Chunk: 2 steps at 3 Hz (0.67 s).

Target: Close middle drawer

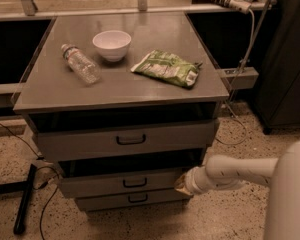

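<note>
The middle drawer point(115, 183) is a grey drawer with a low, wide front and a small dark loop handle point(135, 182). It stands out a little from the cabinet, with a dark gap above its front. My gripper point(182, 185), at the end of the white arm point(235, 171), is against the right end of that drawer's front. The top drawer point(90, 141) above it also stands slightly out. The bottom drawer point(110, 201) sits just below and further in.
On the cabinet top point(155, 86) lie a plastic bottle point(81, 64), a white bowl point(111, 44) and a green snack bag point(167, 68). A black bar point(25, 199) and cables lie on the floor at left. A dark cabinet point(285, 74) stands at right.
</note>
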Tool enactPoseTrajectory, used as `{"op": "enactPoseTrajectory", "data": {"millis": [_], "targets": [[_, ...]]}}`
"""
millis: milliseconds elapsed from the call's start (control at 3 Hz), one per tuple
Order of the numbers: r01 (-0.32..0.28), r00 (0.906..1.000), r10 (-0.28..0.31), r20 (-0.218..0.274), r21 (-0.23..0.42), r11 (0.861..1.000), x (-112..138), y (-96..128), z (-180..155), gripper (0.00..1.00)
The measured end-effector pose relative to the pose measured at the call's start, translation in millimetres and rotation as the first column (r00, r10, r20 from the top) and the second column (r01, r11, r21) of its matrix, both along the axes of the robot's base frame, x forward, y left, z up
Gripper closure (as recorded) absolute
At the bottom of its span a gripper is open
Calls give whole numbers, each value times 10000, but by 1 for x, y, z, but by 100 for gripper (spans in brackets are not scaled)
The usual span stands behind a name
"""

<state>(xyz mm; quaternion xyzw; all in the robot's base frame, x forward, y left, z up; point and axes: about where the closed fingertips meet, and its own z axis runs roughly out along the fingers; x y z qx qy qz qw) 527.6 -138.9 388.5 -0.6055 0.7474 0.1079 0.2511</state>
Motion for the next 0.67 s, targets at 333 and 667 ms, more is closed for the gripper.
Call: {"op": "enactPoseTrajectory", "data": {"millis": [333,667], "targets": [[73,9993,-53,365,-548,9985,40,2,6,86],[73,9993,-53,365,-548,9985,39,2,6,63]]}}
